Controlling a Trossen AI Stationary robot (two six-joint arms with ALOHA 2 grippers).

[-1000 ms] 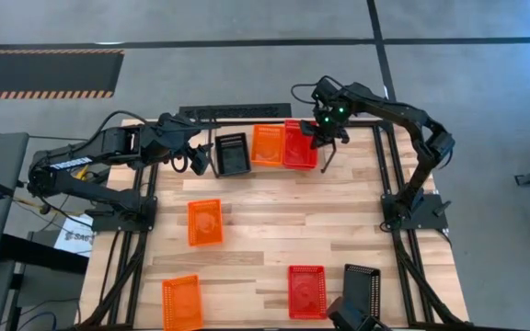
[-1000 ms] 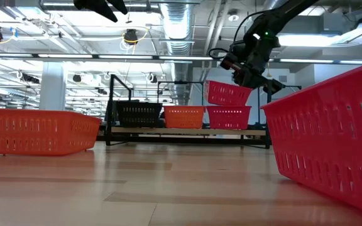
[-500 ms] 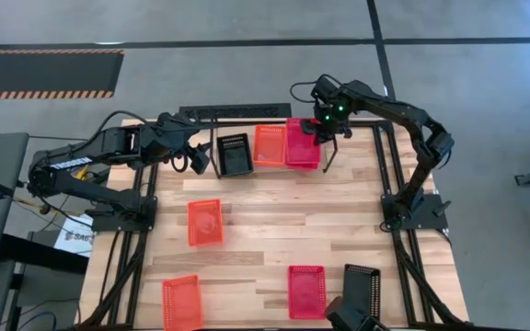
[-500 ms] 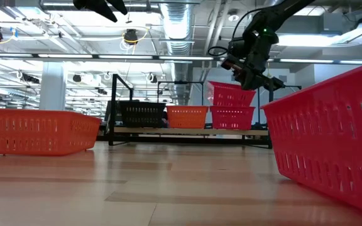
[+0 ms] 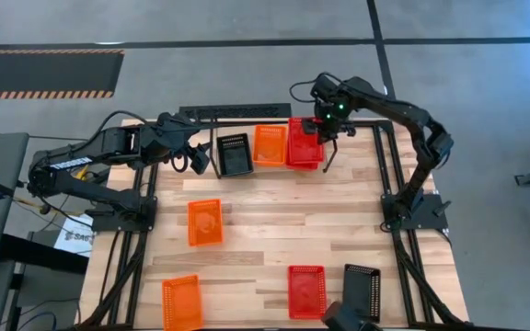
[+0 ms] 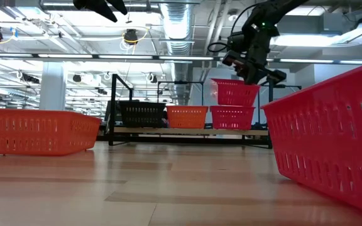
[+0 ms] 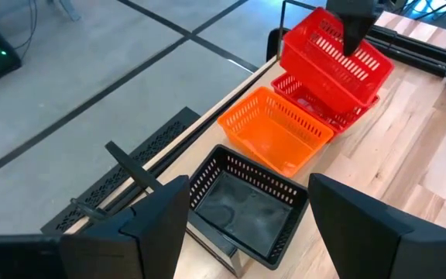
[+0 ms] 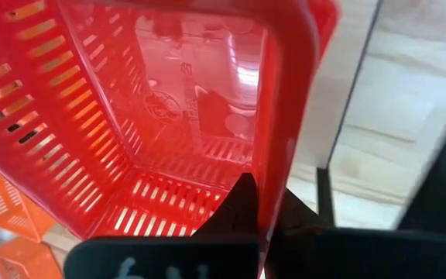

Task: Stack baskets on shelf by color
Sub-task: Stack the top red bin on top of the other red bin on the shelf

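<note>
The right gripper [image 6: 254,63], clenched on the rim of a red basket [image 6: 235,92], holds it just over a second red basket [image 6: 232,117] on the shelf [image 5: 212,113]. Beside that pair sit an orange basket [image 5: 269,145] and a black basket [image 5: 234,154]. The left gripper [image 5: 198,161], jaws wide and empty, waits by the black one. Nesting the reds seems the step in hand; next, likely lowering square and letting go.
</note>
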